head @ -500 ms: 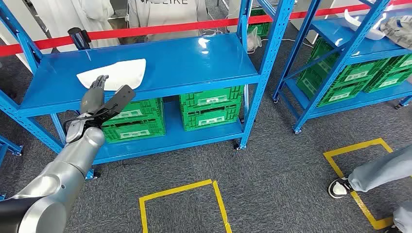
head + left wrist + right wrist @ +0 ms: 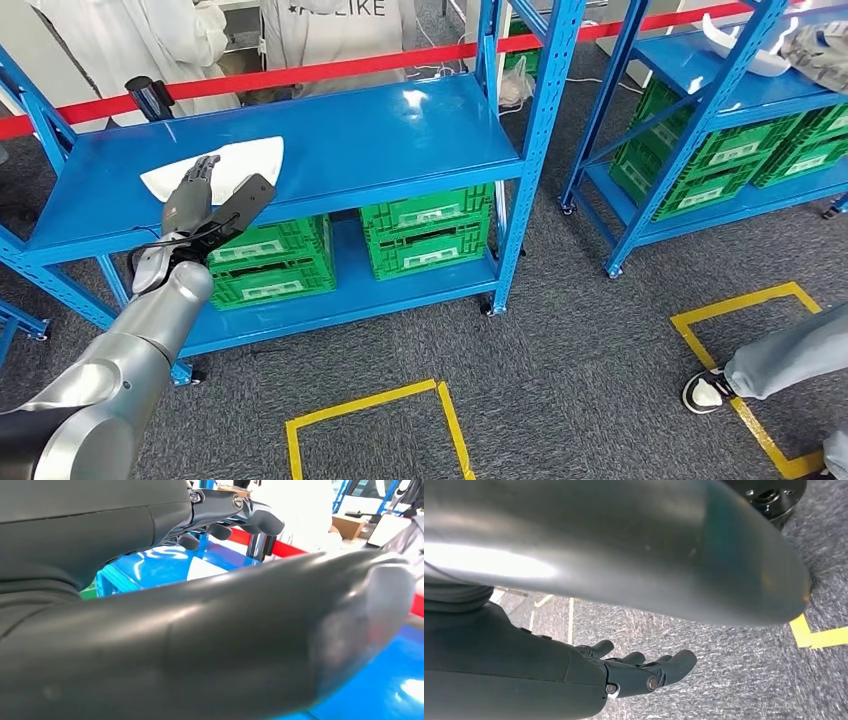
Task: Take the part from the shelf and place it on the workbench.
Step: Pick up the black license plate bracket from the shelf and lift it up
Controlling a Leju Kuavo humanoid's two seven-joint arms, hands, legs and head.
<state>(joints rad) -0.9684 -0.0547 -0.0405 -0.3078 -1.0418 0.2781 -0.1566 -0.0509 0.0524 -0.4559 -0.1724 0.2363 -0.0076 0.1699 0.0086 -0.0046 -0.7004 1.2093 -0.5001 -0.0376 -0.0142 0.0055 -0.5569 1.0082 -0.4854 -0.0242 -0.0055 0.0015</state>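
A flat white part (image 2: 216, 164) lies on the upper board of the blue shelf (image 2: 380, 135), toward its left. My left hand (image 2: 205, 209) is raised just in front of the shelf edge, open, its dark fingers (image 2: 197, 178) reaching up over the near edge of the part and the thumb spread to the right. In the left wrist view the thumb (image 2: 260, 635) fills the foreground, the fingers (image 2: 235, 511) stretch out above it, and a strip of the white part (image 2: 204, 569) shows between them. My right hand (image 2: 634, 672) hangs over the grey carpet, fingers loosely apart, holding nothing.
Green crates (image 2: 428, 226) sit on the lower shelf board. A second blue shelf (image 2: 720, 100) stands at the right. A red barrier tape (image 2: 330, 68) and people in light clothes stand behind. Yellow floor squares (image 2: 370, 420) mark the carpet; a person's leg and shoe (image 2: 740, 375) are at the right.
The camera has shifted, so the whole scene sits a little more left and lower. My left hand stays raised and open at the part's near edge.
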